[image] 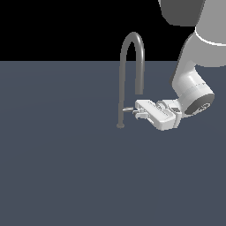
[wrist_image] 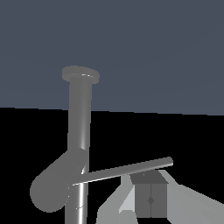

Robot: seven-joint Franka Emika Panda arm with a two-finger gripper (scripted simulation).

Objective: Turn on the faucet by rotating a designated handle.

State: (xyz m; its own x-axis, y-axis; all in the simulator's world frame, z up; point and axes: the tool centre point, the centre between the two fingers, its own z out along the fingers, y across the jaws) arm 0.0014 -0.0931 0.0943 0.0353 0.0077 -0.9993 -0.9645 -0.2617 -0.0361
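The faucet (image: 120, 84) is a thin grey pipe with a gooseneck arch, rising from a small round base flange (image: 120, 126) on the dark floor. Its handle (image: 128, 109) is a short silver bar sticking out from the pipe low down, toward the exterior view's right. My gripper (image: 138, 111) comes in from that side, its fingertips at the bar's outer end. In the wrist view the faucet (wrist_image: 80, 122) and the handle (wrist_image: 127, 169) run just past my gripper (wrist_image: 151, 186). Its two dark pads (wrist_image: 143, 199) are pressed together, so it is shut with nothing between them.
A flat dark blue-grey floor (image: 57, 167) spreads all round the faucet. The white arm (image: 194, 84) reaches down from the upper part of the exterior view's right. Nothing else stands in view.
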